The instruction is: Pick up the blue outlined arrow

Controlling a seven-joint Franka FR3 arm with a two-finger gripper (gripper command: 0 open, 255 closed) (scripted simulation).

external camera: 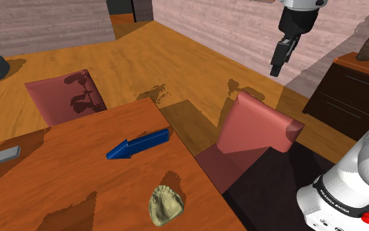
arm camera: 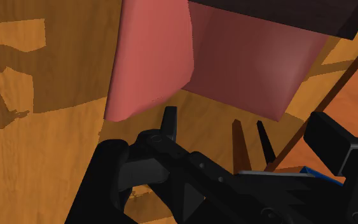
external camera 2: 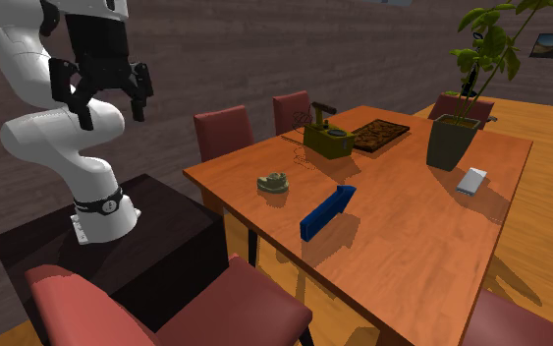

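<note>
The black gripper [external camera 2: 113, 118] hangs high with its two fingers apart and nothing between them, while the blue arrow [external camera: 139, 144] lies flat on the table [external camera: 58, 197], well below the fingers and off to one side. The red chair [external camera: 255, 128] stands beneath the gripper, between it and the table edge. To do the approach well, I judge the hand should travel over the chair back, settle above the arrow's straight shaft, and turn so the fingers span its narrow width rather than the flared head. The arrow looks like a thick, hard-edged slab with a glossy blue face, so the parallel sides should offer a firm hold. The table shows a smooth orange wood grain. The chair looks matte and softly rounded. A pale lumpy object [external camera: 166, 203] sits near the arrow, and the descent should avoid it.
</note>
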